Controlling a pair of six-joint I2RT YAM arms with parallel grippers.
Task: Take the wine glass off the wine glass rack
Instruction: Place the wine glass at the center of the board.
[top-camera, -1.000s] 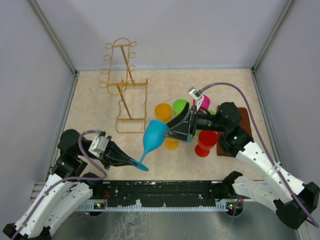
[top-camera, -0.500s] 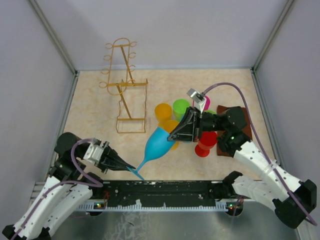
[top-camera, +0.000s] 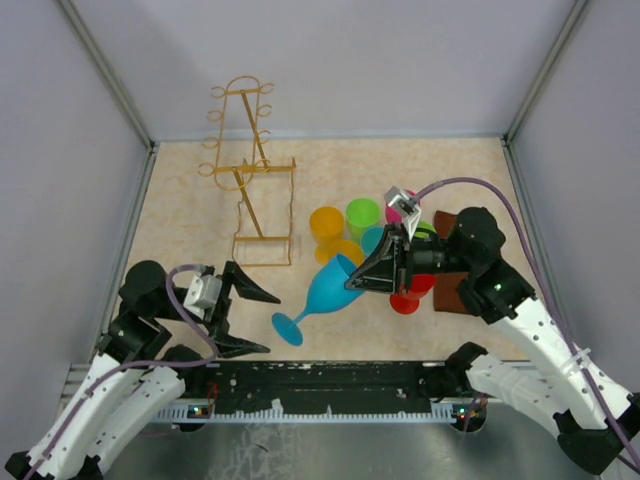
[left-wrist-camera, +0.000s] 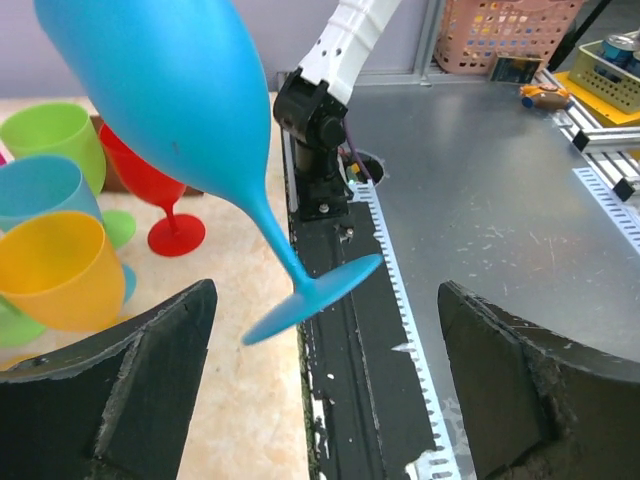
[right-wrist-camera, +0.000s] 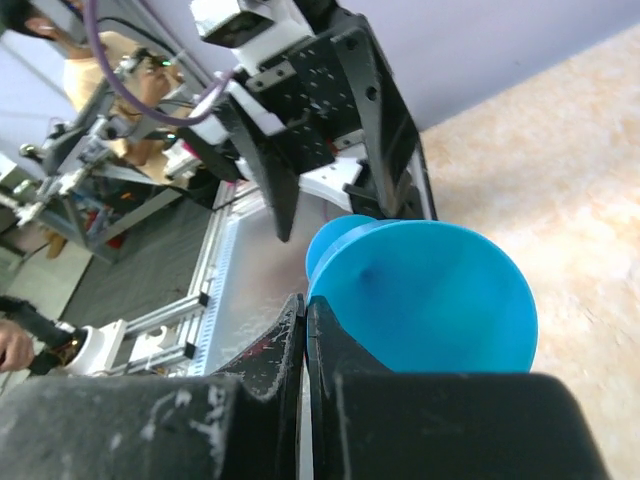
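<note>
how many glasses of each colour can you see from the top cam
blue wine glass: 1
light blue glass: 1
orange glasses: 2, one partly covered
green glasses: 2, one partly covered
pink glass: 1
red glass: 1
total: 8 in view; others may be hidden

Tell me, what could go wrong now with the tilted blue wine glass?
1. The right gripper pinches the blue wine glass only at its rim, so it may slip or swing.
2. The open left gripper sits right at the glass's foot; a careless move could knock it.
3. The nearest orange glass stands well below the bowl and might be hit if the wine glass falls.
</note>
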